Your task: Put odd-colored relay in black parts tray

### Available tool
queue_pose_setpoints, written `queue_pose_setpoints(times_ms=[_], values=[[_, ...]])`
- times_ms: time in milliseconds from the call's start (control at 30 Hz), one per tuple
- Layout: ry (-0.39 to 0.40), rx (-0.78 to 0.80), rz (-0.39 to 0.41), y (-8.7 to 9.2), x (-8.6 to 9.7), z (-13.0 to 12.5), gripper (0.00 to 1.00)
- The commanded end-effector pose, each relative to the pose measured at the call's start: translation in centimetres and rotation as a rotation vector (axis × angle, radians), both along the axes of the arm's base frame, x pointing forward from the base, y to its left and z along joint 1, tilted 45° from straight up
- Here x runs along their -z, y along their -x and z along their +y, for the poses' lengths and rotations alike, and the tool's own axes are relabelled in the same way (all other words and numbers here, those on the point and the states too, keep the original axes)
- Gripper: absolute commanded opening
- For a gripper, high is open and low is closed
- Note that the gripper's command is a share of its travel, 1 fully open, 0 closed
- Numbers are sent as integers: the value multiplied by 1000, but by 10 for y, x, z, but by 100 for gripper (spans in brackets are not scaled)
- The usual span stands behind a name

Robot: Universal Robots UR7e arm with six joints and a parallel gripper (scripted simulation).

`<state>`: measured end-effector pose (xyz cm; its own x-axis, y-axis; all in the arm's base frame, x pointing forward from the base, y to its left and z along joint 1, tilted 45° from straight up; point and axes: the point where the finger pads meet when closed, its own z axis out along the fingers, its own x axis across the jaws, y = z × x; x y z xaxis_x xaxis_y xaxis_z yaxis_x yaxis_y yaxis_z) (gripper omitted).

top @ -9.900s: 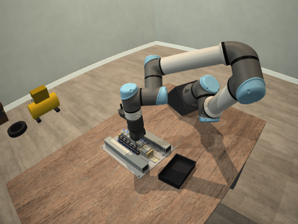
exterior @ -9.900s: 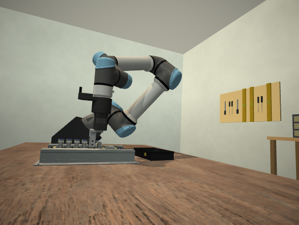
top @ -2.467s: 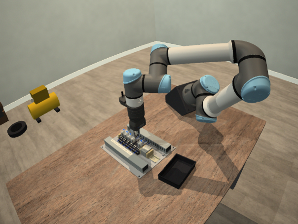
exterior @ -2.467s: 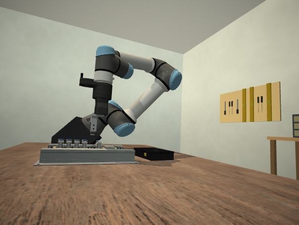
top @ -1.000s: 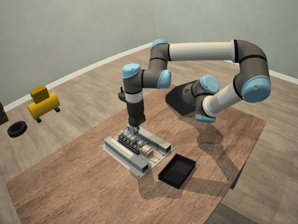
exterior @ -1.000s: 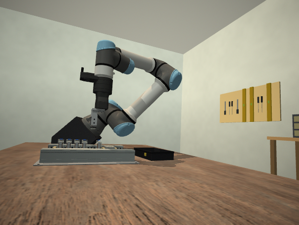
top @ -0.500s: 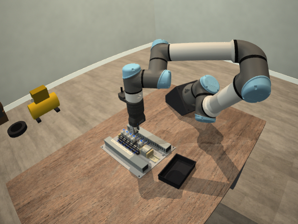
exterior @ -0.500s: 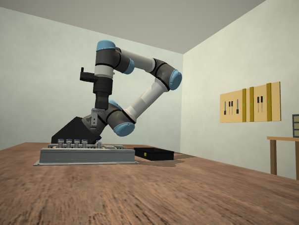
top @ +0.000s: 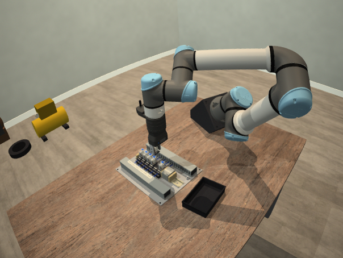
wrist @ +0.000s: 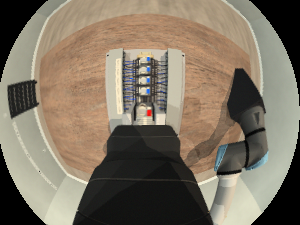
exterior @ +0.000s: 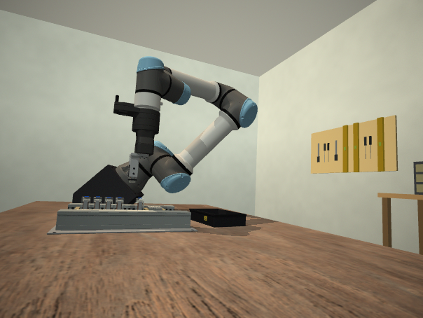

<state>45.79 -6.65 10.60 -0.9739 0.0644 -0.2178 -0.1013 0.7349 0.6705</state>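
The grey relay panel [top: 159,173] lies flat on the wooden table, also in the side view [exterior: 119,218] and the wrist view [wrist: 145,84]. Several relays with blue buttons [top: 146,157] stand in a row on it [exterior: 101,202]. My gripper [top: 153,148] is shut on a grey relay [exterior: 133,178] and holds it clear above the row. The held relay shows a red button in the wrist view [wrist: 150,112]. The black parts tray [top: 204,196] [exterior: 218,217] sits empty on the table to the right of the panel, hidden behind my gripper in the wrist view [wrist: 21,98].
The arm's black base [top: 208,113] stands at the table's far side behind the panel. A yellow compressor [top: 49,117] and a black tyre [top: 19,148] are on the floor, off the table. The table's edge runs just beyond the tray.
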Motion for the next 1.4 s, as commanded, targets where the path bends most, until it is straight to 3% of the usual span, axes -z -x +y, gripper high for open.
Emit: queue_pose_setpoints(times_ms=[0,633,1367], values=[[0,1,-1,0,-3,3,0],[0,1,-1,6,-31,34,0],[0,1,-1,20,-109,120,0]])
